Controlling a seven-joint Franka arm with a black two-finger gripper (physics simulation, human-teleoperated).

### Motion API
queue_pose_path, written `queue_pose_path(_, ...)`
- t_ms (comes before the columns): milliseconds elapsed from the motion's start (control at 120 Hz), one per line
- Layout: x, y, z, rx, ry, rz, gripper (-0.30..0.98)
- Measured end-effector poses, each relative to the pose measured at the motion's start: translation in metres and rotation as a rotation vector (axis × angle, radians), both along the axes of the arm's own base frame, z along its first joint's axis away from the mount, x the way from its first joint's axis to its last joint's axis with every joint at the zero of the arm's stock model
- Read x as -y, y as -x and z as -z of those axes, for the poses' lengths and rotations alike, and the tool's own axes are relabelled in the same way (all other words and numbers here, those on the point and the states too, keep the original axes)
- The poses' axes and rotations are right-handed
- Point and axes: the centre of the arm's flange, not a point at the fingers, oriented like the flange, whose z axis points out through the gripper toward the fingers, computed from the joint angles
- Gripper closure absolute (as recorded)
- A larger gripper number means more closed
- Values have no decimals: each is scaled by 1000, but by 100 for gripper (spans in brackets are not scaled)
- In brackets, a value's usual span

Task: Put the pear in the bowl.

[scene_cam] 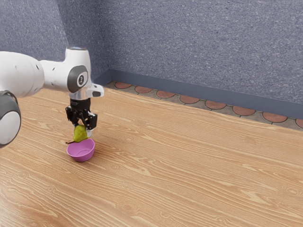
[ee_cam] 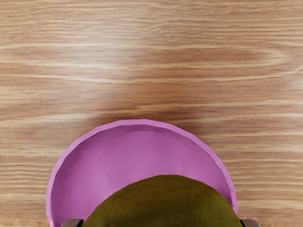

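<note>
Exterior view: pear point(scene_cam: 80, 134) held above bowl point(scene_cam: 81, 156).
Jaws of the gripper point(scene_cam: 83, 128) clasp the pear; bowl at its six o'clock.

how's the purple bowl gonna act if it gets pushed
The bowl would probably slide along the flat wooden table if pushed low. A shove high up might tip it, since it flares out from a narrower base. Its thin, evenly rounded wall looks stiff rather than floppy.

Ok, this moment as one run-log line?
gripper: shut on pear | pear: held over purple bowl | placement: not yet done
</note>
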Motion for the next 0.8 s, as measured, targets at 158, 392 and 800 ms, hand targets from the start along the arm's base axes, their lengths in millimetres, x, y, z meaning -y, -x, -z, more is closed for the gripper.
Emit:
queue_pose_path(158, -3, 12, 17, -49, 5, -12, 40)
queue_pose_path(392, -3, 15, 26, -71, 3, -16, 36)
queue_pose_path(800, 6, 12, 6, -33, 25, 0, 6)
